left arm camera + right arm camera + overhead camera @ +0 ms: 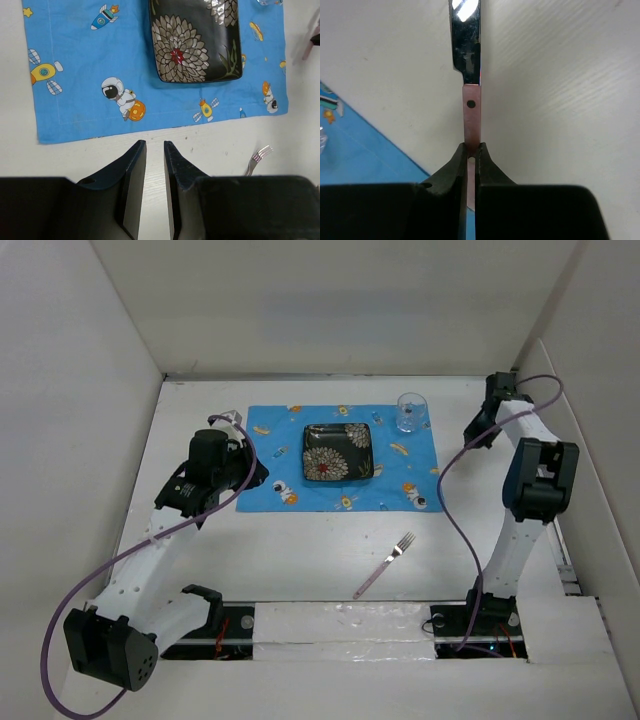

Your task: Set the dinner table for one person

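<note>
Grip check on the right gripper: jaws are pinched on the narrow edges of the knife handle, with the blade running straight ahead of the fingertips. Beneath and beyond the blade lies the dinner table, and the placemat is off to the fingers' left. On the left gripper, jaws are slightly parted and empty. Risk: a thin-edge pinch near the handle's end may let the blade droop or twist when carried.

Matt white counter — printed cloth placemat, glossy black plate, clear glass — mirror-polished metal knife.
</note>
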`<state>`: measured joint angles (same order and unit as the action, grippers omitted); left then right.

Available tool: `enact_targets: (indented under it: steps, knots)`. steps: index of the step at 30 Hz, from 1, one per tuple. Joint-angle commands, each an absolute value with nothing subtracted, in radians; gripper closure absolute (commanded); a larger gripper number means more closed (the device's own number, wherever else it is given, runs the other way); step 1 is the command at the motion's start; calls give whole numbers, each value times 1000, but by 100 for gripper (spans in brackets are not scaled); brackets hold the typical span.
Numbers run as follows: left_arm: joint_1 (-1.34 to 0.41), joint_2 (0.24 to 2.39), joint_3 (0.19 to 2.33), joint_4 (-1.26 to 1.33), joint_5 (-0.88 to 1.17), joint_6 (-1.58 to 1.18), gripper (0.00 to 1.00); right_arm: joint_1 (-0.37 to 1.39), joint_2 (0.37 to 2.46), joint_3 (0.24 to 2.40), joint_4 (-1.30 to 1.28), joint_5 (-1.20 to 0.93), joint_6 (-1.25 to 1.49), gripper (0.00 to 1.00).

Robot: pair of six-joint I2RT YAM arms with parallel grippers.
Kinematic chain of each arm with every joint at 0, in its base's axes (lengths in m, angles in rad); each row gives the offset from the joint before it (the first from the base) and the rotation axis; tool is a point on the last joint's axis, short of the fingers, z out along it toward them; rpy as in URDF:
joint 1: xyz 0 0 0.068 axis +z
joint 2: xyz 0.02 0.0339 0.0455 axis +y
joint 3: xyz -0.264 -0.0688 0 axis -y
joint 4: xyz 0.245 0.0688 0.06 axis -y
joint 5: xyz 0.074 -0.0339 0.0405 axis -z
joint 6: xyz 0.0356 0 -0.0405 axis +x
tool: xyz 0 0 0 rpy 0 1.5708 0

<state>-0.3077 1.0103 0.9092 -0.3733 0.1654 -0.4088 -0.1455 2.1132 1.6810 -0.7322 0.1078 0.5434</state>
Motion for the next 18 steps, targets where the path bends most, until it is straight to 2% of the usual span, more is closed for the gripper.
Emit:
enact_targets:
  steps: [1,5,9,13,15,16,18]
  knots:
    - [-308,1000,908,-356,169,-403,81,-161,1910,1665,-623,131,560,100]
    - [-308,1003,916,-373,155,-358,81,-109,1709,1643,-565,74,552,100]
    - [-308,1028,933,-382,158,-309,81,9,1645,1654,-607,8,467,100]
    - [-327,1074,968,-393,184,-284,79,127,1611,1602,-626,-207,355,100]
    - [-411,1098,1001,-403,82,-290,79,176,1620,1586,-676,-262,318,100]
    - [-530,1114,1011,-406,34,-308,78,195,1627,1574,-690,-274,292,100]
    - [-639,1162,1038,-410,-94,-336,78,242,1643,1542,-687,-276,290,100]
